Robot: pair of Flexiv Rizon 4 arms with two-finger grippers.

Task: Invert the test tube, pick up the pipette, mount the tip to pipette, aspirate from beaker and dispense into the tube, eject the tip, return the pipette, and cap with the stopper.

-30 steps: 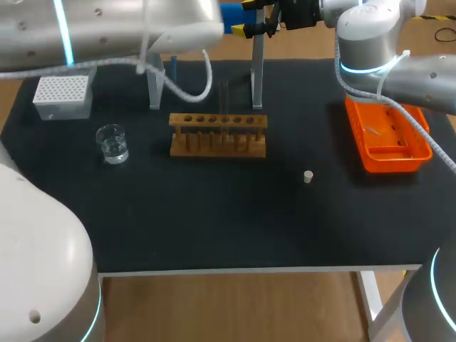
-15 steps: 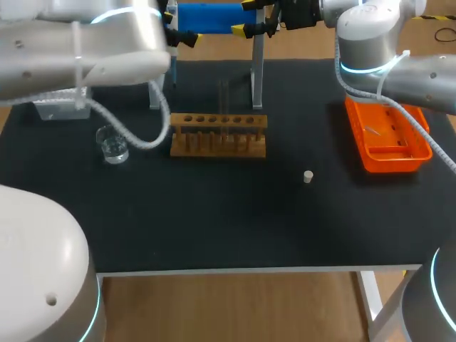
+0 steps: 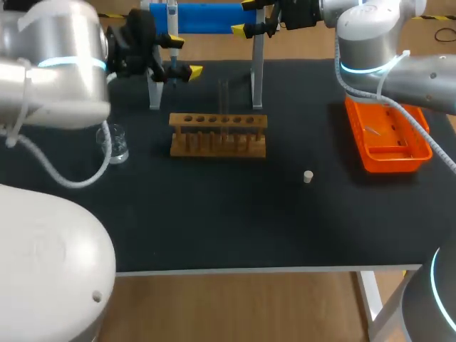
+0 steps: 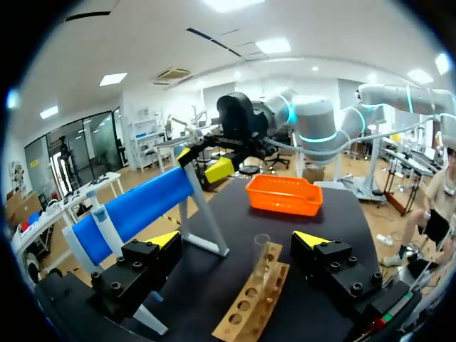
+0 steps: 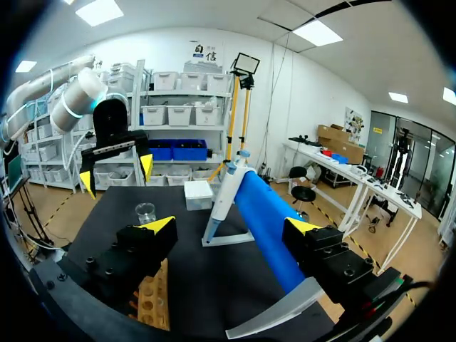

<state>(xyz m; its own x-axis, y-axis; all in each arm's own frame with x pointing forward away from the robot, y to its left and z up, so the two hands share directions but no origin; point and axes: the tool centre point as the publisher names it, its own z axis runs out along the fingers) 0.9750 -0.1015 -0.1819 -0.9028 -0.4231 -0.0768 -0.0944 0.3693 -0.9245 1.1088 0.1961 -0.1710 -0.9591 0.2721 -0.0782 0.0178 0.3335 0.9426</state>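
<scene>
The wooden rack (image 3: 218,134) stands mid-table with a clear test tube (image 3: 224,100) upright in it. The white pipette (image 3: 206,16) hangs upright on its stand at the back. My left gripper (image 3: 177,60) hangs open above the rack's left end; in the left wrist view the gripper (image 4: 239,239) is empty, with the tube (image 4: 261,258) and rack (image 4: 253,303) ahead of it and the pipette (image 4: 135,210) beside it. My right gripper (image 3: 255,17) is open by the right end of the stand's blue bar; in its own view the gripper (image 5: 228,228) has the pipette (image 5: 267,228) ahead. The beaker (image 3: 114,142) sits left, the stopper (image 3: 308,177) right.
An orange tray (image 3: 388,139) sits at the right under my right arm. The white tip box (image 5: 198,194) stands at the far left corner, hidden by my left arm in the head view. The pipette stand's legs (image 3: 257,78) rise behind the rack.
My left arm has swung across the back left, bringing its gripper toward the rack's left end and covering the tip box. The right arm has kept still.
</scene>
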